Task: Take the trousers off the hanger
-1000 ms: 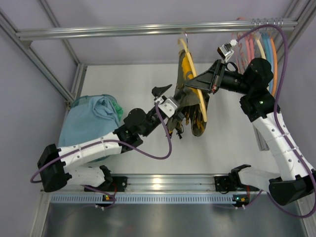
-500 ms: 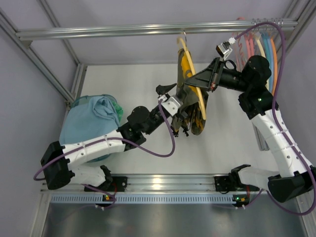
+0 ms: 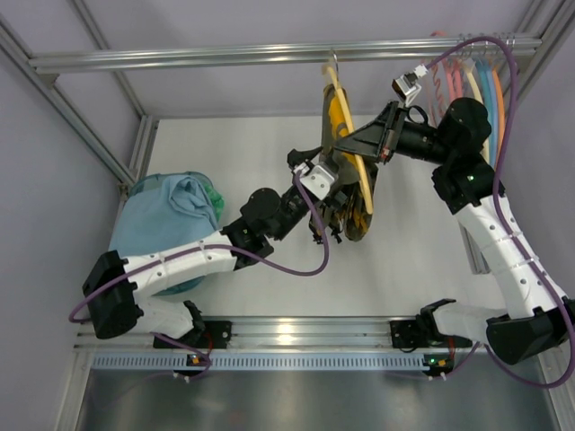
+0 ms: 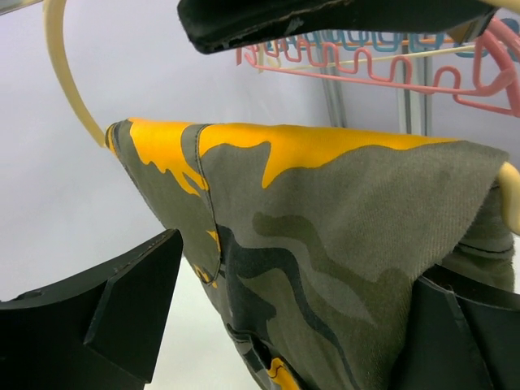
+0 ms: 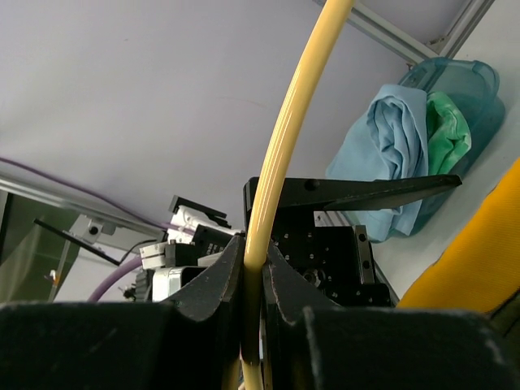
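White table point(image 3: 225, 153) fills the floor of a framed cell, with a metal rail point(image 3: 180, 57) crossing its far side. From that rail hangs the hanger point(image 3: 334, 85), hooked on at its top. The trousers point(image 3: 346, 193) are draped over its lower bar, and their legs fall below it toward the table.

The right gripper point(image 3: 341, 148) meets the hanger from the right. In its wrist view the fingers are pinched tight on the hanger's yellow arm point(image 5: 292, 106), steadying it. The left gripper point(image 3: 325, 172) comes at the hanger from the left and below. Its wrist view shows its jaws spread wide on either side of the trousers point(image 4: 325, 236), just under the fold over the bar. One finger point(image 4: 122, 309) stands apart from the cloth. The other sits right at the cloth's edge, and whether it touches I cannot tell. So this gripper point(image 4: 301, 325) holds nothing yet.

I judge the task to be at an early stage. The hanger is braced and the left arm is placed for a grasp, but the trousers are fully on the bar and no cloth has been pulled off. What is left is the grasp and the pull off the bar.

Far left of the hanger, blue clothes point(image 3: 166, 220) lie heaped in a tub. Other hangers point(image 3: 467, 85) crowd the rail to its right.
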Controlling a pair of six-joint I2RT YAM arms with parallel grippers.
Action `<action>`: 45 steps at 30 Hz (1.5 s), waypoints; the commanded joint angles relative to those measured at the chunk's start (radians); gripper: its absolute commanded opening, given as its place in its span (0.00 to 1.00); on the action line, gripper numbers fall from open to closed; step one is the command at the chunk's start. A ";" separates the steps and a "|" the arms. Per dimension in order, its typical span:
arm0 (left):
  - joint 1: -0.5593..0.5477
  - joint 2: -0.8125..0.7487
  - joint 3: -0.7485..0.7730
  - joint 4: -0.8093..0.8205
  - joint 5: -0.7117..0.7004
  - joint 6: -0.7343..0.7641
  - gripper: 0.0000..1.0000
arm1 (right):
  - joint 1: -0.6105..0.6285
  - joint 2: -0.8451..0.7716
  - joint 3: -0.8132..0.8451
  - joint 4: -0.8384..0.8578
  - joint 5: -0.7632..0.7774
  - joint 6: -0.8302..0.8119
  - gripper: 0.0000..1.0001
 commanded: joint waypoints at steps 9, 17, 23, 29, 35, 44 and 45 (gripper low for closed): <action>0.019 -0.031 0.014 0.096 0.045 -0.060 0.98 | 0.027 -0.024 0.118 0.160 0.026 -0.073 0.00; 0.014 0.001 0.035 0.078 0.018 -0.072 0.98 | 0.030 -0.016 0.120 0.170 0.029 -0.069 0.00; 0.045 0.038 0.082 0.002 -0.110 -0.100 0.87 | 0.028 -0.012 0.137 0.144 0.020 -0.084 0.00; 0.091 0.031 0.087 -0.001 -0.116 -0.071 0.74 | 0.028 -0.005 0.147 0.124 0.017 -0.098 0.00; 0.094 0.021 0.079 -0.001 -0.079 -0.045 0.38 | 0.030 -0.002 0.151 0.131 0.014 -0.093 0.00; 0.094 -0.009 0.107 0.001 -0.045 -0.032 0.00 | 0.028 -0.016 0.120 0.096 0.043 -0.125 0.00; 0.096 -0.024 0.112 0.001 -0.036 -0.032 0.00 | 0.028 -0.019 0.112 0.096 0.044 -0.128 0.00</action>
